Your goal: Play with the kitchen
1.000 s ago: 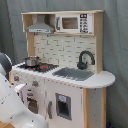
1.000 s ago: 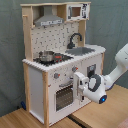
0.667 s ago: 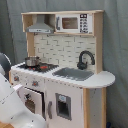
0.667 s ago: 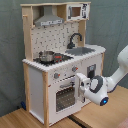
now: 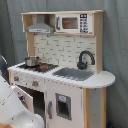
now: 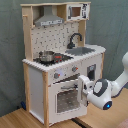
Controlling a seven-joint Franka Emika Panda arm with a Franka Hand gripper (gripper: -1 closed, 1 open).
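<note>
Swung further ajar, the upright kitchen (image 6: pixel 60 60) oven door (image 6: pixel 67 97) — gripper (image 6: pixel 86 90) clamped on its handle.

White robot arm (image 6: pixel 112 90) of rounded, glossy segments joined by dark grey seams. Bulbous wrist housing with small blue light near base. White curved casing (image 5: pixel 15 107) with faint speckled marks, partly cropped.
</note>
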